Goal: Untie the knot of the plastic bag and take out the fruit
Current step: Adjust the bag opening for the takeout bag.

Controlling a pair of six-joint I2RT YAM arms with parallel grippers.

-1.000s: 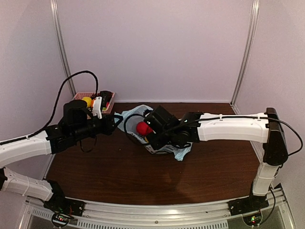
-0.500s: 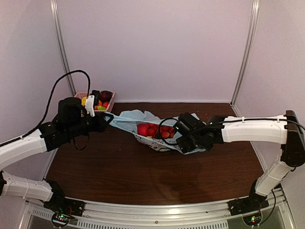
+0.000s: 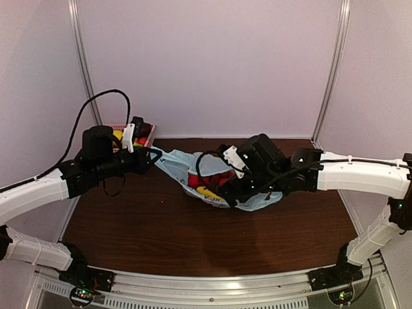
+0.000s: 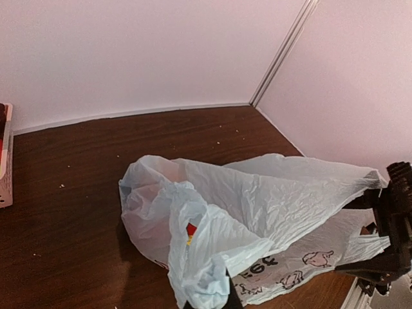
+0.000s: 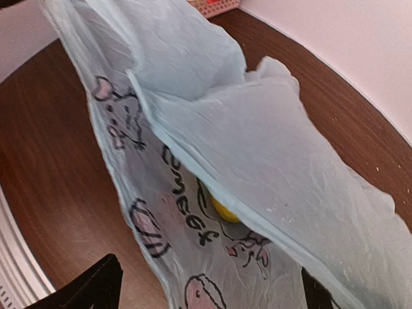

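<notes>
The light blue plastic bag (image 3: 257,198) lies stretched across the table's middle, its printed side (image 5: 193,225) facing the right wrist camera. My left gripper (image 3: 152,156) is shut on a bunched handle end (image 4: 209,280) at the bag's left. Red fruit (image 3: 219,179) and a yellow piece (image 3: 207,192) show in the bag's mouth. The yellow piece (image 5: 223,210) peeks out under a fold. My right gripper (image 3: 230,191) hangs open over the bag's right half, its fingers (image 5: 96,286) wide apart on either side of the plastic. The knot does not show in any view.
A pink lattice basket (image 3: 149,137) with several toy pieces stands at the back left corner, behind my left arm. Pale walls close in the table at the back and on both sides. My right gripper (image 4: 393,238) also shows at the right edge of the left wrist view.
My right gripper has opened wide and moved a little up and to the right, still over the red fruit at the bag's mouth. The bag is now pulled out longer between the arms.
</notes>
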